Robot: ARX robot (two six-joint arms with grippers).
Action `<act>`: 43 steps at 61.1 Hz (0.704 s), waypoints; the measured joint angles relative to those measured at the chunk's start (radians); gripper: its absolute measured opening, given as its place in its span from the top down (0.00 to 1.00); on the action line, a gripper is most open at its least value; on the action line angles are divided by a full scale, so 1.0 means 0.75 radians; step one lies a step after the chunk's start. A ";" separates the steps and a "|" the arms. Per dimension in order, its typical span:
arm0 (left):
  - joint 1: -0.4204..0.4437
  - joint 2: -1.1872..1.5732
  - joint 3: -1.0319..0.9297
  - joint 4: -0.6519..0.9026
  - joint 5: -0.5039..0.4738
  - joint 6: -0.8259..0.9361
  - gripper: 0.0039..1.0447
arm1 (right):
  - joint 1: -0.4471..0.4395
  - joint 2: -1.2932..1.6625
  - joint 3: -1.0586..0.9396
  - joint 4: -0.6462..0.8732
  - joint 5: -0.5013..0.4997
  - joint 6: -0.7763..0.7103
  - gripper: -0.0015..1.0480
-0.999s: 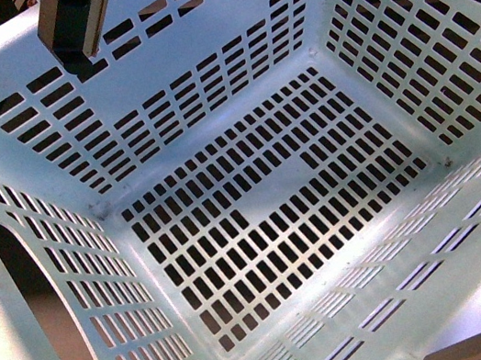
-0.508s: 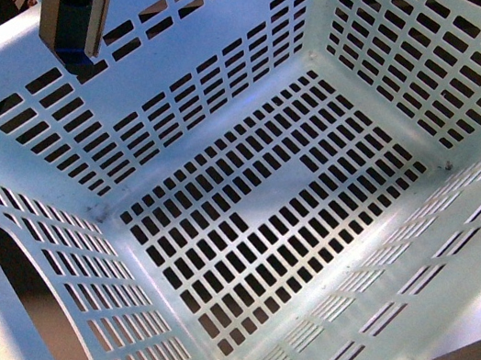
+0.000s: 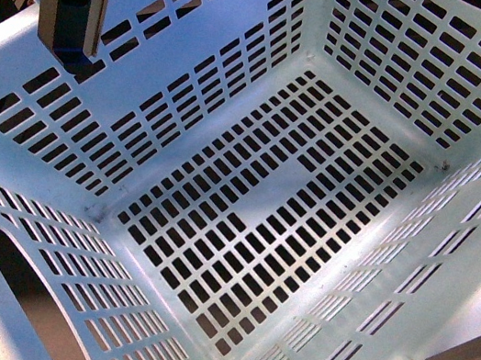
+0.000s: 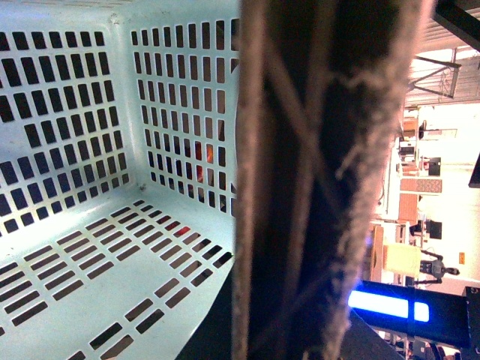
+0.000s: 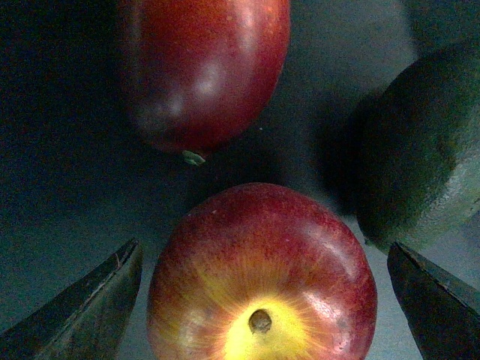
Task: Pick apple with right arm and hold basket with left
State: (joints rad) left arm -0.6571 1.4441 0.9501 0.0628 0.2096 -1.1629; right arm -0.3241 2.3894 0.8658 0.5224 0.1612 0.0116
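Note:
The pale mint-green basket (image 3: 6,63) fills the front view, tilted, its slotted floor bare. My left gripper (image 3: 76,27) is shut on the basket's far rim at the upper left. In the left wrist view a grey-brown latticed finger (image 4: 300,187) fills the middle, with the basket's wall and floor (image 4: 75,247) beside it. In the right wrist view the red apple (image 5: 261,277) with a yellow patch round its stem lies on a dark surface. My right gripper (image 5: 262,304) is open, its fingers (image 5: 90,311) on either side of the apple, apart from it.
In the right wrist view a long dark red fruit (image 5: 202,71) lies just beyond the apple. A dark green fruit (image 5: 420,150) lies beside them. Something red shows through the basket's slots (image 4: 201,154) in the left wrist view.
In the front view the basket has barely moved in the frame. My left gripper has stayed on the rim.

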 joint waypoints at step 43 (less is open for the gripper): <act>0.000 0.000 0.000 0.000 0.001 -0.001 0.94 | -0.082 -0.191 -0.225 0.075 -0.219 -0.036 0.24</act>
State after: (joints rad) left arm -0.6571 1.4441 0.9501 0.0628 0.2104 -1.1633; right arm -0.3859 2.2459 0.6971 0.5785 -0.0032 -0.0154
